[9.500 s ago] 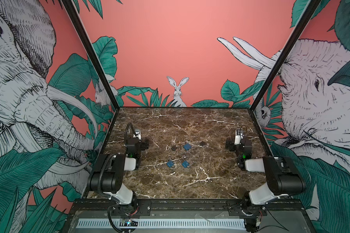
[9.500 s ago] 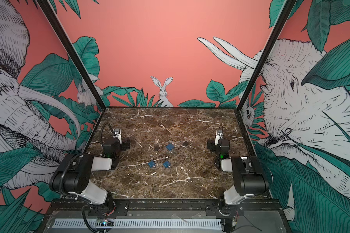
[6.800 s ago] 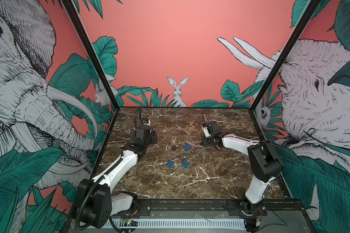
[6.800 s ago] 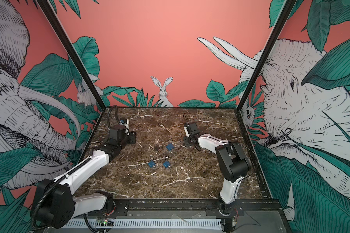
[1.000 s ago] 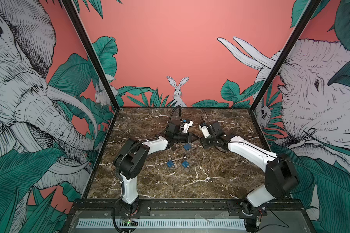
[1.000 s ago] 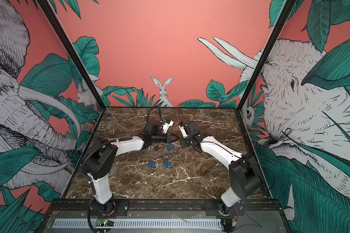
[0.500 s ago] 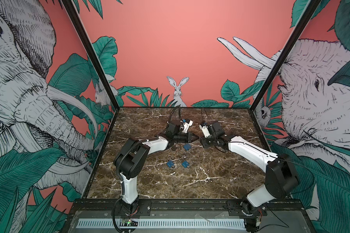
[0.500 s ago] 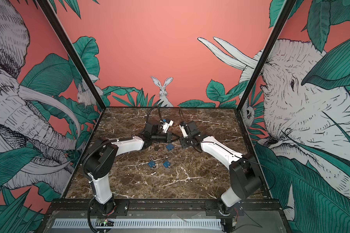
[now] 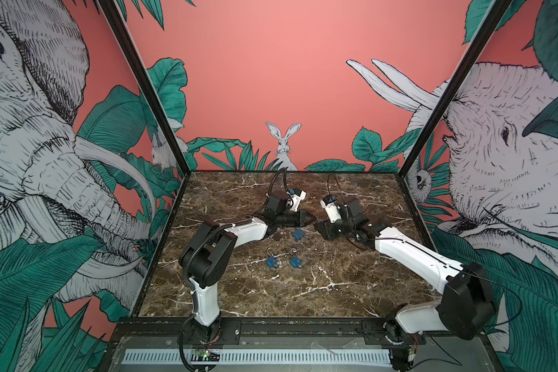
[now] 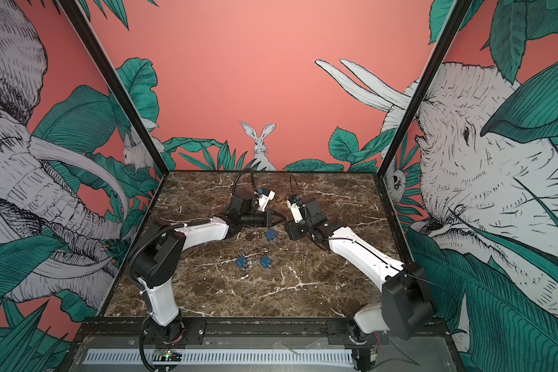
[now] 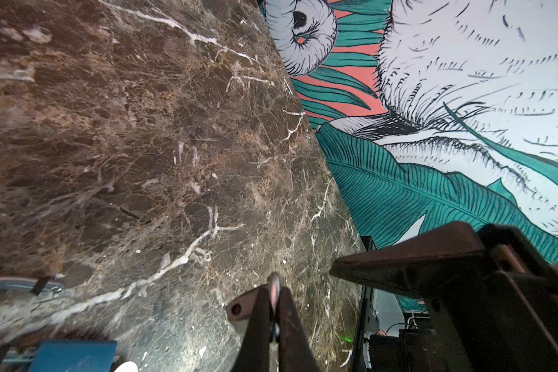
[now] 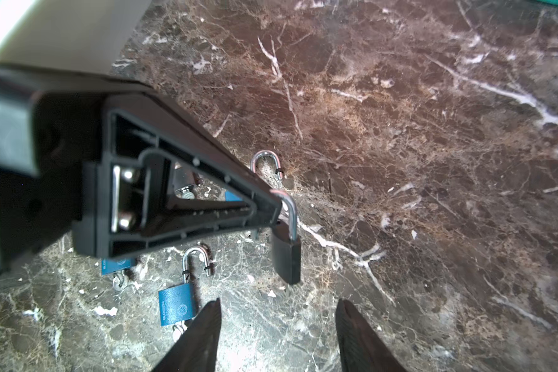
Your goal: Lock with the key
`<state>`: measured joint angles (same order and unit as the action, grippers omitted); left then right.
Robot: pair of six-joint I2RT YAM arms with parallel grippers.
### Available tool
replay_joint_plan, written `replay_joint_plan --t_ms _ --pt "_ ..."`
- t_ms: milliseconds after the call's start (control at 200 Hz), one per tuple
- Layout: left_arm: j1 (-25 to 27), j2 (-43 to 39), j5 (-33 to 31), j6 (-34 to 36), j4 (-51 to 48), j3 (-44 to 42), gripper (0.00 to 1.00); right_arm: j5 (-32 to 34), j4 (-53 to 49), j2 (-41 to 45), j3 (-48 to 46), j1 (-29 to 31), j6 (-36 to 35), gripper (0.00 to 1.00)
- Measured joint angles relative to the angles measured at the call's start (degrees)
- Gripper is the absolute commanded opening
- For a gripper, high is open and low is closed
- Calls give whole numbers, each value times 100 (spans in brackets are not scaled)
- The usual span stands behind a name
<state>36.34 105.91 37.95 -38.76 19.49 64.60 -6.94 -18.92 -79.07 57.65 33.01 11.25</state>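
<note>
Left arm (image 9: pixel 248 230) and right arm (image 9: pixel 409 254) show white shells, black joints, looping black cables (image 9: pixel 272 184), ribbed black triangular pincer fingers (image 12: pixel 190 228)

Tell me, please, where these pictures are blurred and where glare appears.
Right wrist view: the left gripper is blurred near the lens, the black padlock held at its tips is sharp, and glare whitens the marble table between the fingers of the open right gripper. Left wrist view: the blue padlock at the picture's edge is smeared. Both top views: even light, no strong glare.
</note>
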Motion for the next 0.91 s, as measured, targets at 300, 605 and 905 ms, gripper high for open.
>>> replay_joint_plan --t_ms 300,605,905 --pt "0 -691 -363 -350 -299 0 0 -157 538 629 -645 0 52 57" --pt "0 -1419 -601 -417 -994 22 0 -433 1408 649 -977 0 101 49" --pt "7 -1683 -817 -426 -1305 28 0 -496 1733 691 -833 0 7 44"
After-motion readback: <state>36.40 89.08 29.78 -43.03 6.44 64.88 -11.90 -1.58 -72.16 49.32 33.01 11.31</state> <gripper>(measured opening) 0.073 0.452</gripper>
